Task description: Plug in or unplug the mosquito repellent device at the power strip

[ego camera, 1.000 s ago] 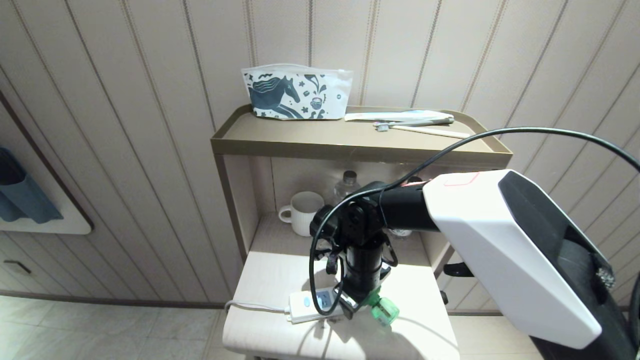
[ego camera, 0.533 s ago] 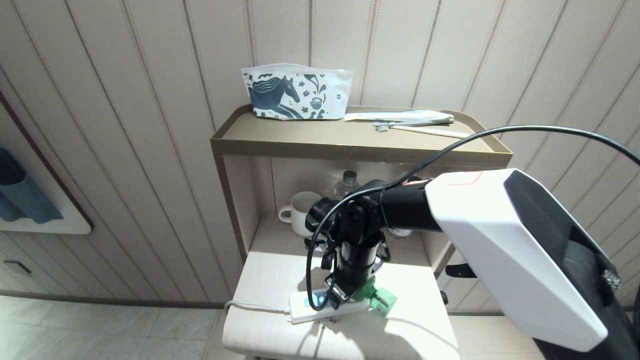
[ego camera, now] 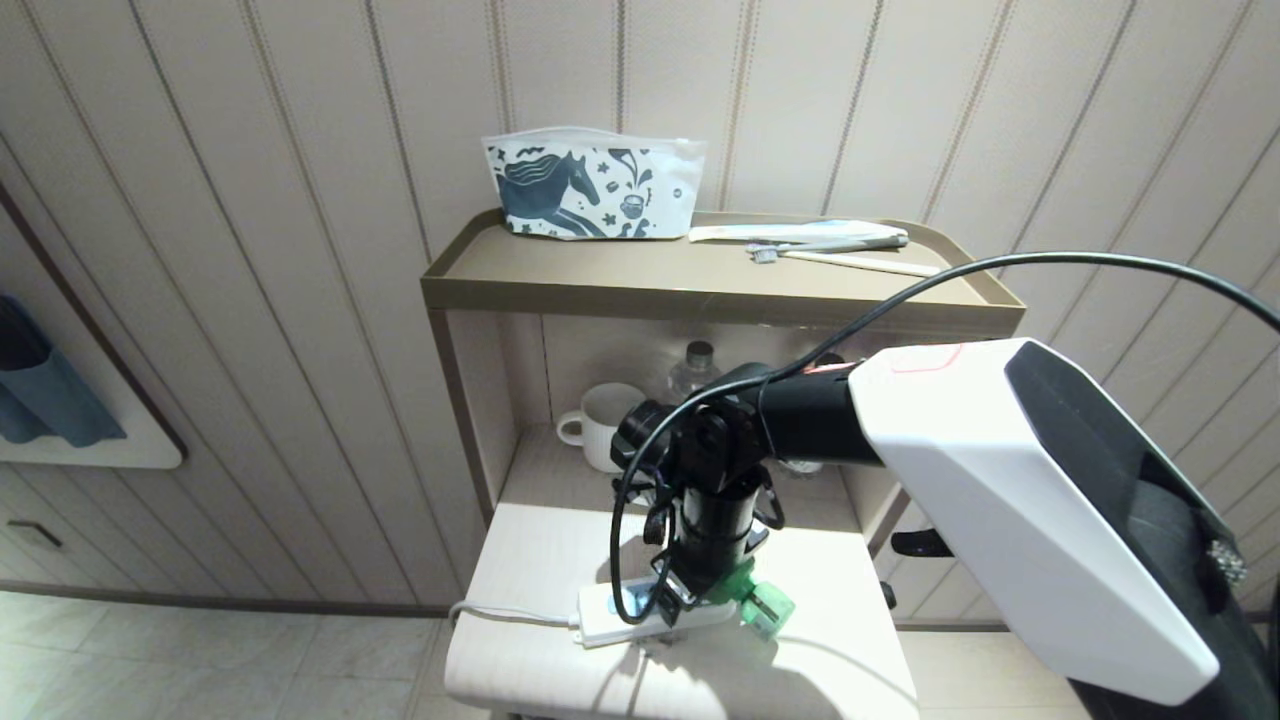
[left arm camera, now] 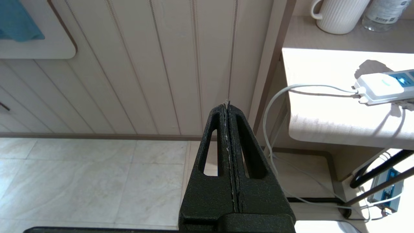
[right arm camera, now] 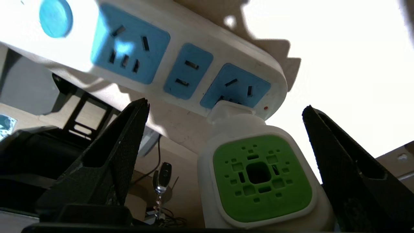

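The power strip [ego camera: 605, 612] lies near the front edge of the white table [ego camera: 540, 560], its cord [ego camera: 500, 612] running off to the left. In the right wrist view the mosquito repellent device [right arm camera: 262, 176], white with a green vented face, has its plug in the end socket of the power strip [right arm camera: 129, 48]. My right gripper [right arm camera: 225, 105] is open, one finger [right arm camera: 123, 145] on each side of the device with a gap on one side. From the head view the right gripper [ego camera: 700, 590] points down beside the green device [ego camera: 765, 605]. The left gripper [left arm camera: 228, 103] is shut and empty, parked left of the table.
A white mug [ego camera: 610, 425] and a clear water bottle [ego camera: 692, 372] stand in the shelf recess behind the table. On the brown top tray [ego camera: 700, 290] are a horse-print pouch [ego camera: 590, 188] and toothbrushes [ego camera: 830, 245]. A black cable [ego camera: 640, 520] loops around my right wrist.
My right wrist has shifted slightly left and turned a little over the strip. The green device stays at the strip's right end. The left arm has not moved.
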Motion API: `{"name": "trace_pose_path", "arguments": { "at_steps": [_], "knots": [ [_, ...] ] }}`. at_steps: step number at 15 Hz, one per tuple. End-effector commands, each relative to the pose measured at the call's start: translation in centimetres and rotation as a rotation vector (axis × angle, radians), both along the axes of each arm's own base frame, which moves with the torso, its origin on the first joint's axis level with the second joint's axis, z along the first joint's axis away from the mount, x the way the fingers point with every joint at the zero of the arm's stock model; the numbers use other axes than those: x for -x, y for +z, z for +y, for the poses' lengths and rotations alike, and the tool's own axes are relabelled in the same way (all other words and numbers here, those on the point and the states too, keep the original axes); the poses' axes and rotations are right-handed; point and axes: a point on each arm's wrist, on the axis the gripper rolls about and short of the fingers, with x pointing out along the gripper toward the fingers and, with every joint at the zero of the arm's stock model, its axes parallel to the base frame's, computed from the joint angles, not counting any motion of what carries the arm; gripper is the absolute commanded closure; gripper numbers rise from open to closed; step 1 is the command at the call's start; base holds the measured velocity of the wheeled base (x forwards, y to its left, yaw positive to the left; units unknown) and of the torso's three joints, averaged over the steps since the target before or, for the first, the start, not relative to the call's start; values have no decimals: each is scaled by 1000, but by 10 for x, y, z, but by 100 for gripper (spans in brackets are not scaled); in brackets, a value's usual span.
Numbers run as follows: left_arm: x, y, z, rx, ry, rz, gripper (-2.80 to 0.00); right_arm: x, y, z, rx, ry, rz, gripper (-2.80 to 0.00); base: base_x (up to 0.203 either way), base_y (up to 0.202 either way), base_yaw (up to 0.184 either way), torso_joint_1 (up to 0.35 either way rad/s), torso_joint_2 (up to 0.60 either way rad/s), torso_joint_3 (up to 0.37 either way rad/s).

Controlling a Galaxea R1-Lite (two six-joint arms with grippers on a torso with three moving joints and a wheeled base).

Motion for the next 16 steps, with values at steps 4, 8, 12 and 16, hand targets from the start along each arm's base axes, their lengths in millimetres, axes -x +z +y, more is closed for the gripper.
{"name": "trace_pose_path", "arguments": {
  "at_steps": [4,8,12,16],
  "knots": [
    [0,0,0,0,0,2,0,-5,-10,6,-26,-24,-19,-280,0,0,0,0,0,0],
    [0,0,0,0,0,2,0,-5,-12,5,-30,-64,-8,-280,0,0,0,0,0,0],
    [0,0,0,0,0,2,0,-4,-12,6,-32,-62,-8,-280,0,0,0,0,0,0],
    [0,0,0,0,0,2,0,3,-6,12,-37,-45,-17,-280,0,0,0,0,0,0]
  ]
}}
